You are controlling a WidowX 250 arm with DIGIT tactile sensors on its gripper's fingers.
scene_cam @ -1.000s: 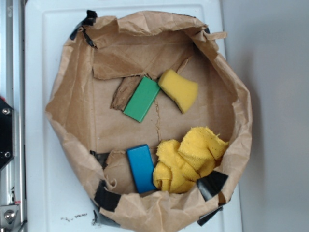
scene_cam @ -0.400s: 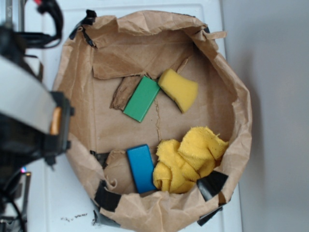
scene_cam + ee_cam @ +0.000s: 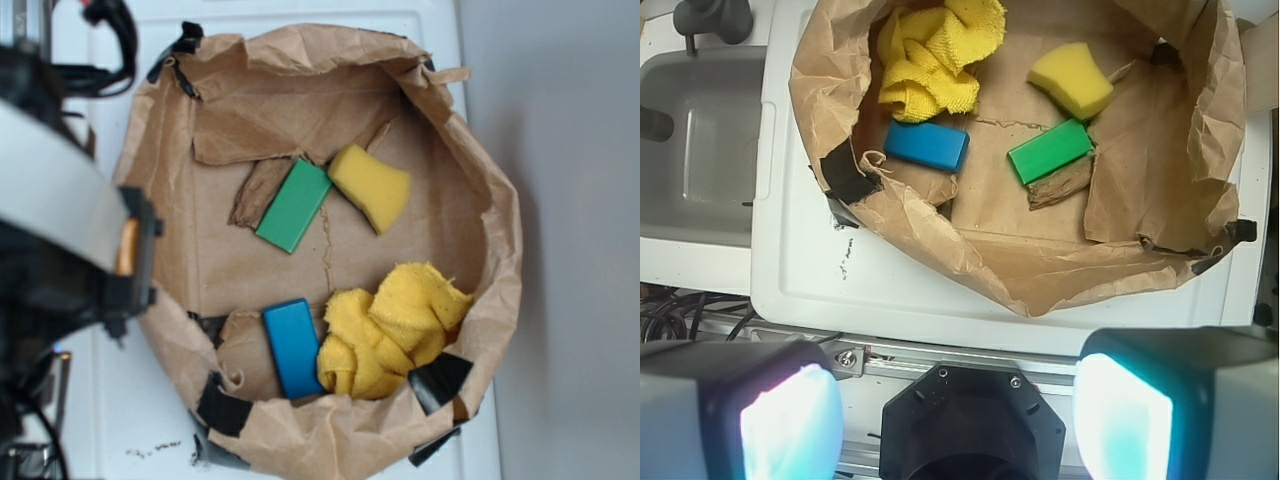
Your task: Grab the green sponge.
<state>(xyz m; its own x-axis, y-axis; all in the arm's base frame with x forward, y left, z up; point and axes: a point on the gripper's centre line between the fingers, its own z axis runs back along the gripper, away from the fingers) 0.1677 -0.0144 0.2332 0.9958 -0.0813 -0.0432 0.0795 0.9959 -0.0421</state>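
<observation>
The green sponge (image 3: pixel 293 206) lies flat inside the paper bag (image 3: pixel 480 180), just left of the yellow sponge (image 3: pixel 371 186); probably light and slightly yielding, best pinched across its short width by the wide-apart jaws.

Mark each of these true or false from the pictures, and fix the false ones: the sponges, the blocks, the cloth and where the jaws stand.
1. The flat green rectangular sponge lies inside the crumpled brown paper bag. True.
2. The gripper is shut on the green sponge. False: its jaws are open and empty, outside the bag.
3. The blue rectangular block lies beside the bunched yellow cloth. True.
4. The yellow porous wedge sponge sits on top of the blue block. False: it lies next to the green sponge, apart from the blue block.
5. The cloth covers the green sponge. False: the sponge is fully exposed.
</observation>
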